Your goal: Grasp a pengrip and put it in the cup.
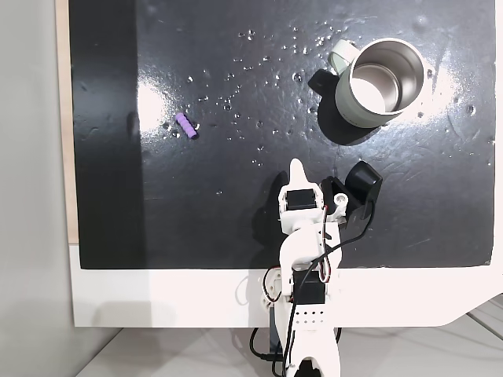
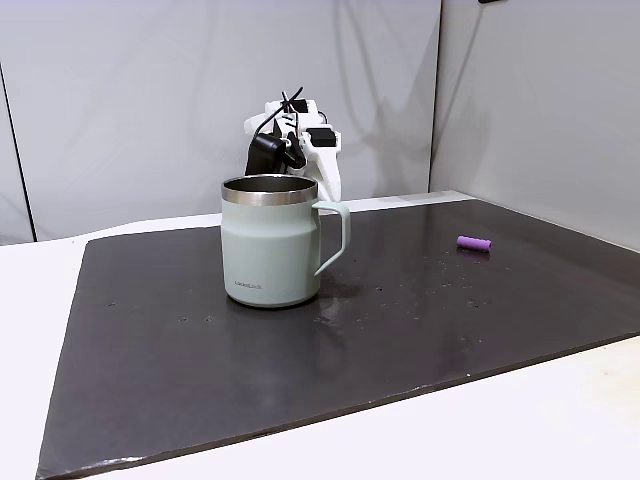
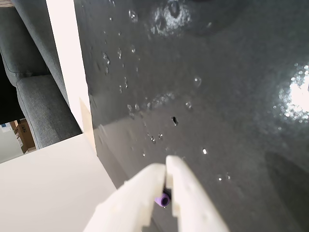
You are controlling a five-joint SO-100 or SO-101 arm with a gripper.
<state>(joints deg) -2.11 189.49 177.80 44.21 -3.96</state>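
Lying apart: pengrip (image 1: pixel 185 126); cup (image 1: pixel 380 82)

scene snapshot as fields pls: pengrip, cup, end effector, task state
pengrip: lying on the black mat, left of the arm in the top-down fixed view
cup: upright, upper right of the mat, steel inside looks empty
end effector: fingers together, near the mat's lower middle, apart from pengrip and cup
wrist view: purple speck in the slit between the fingers; pengrip in the background, not held
task state: pengrip on the mat not yet grasped
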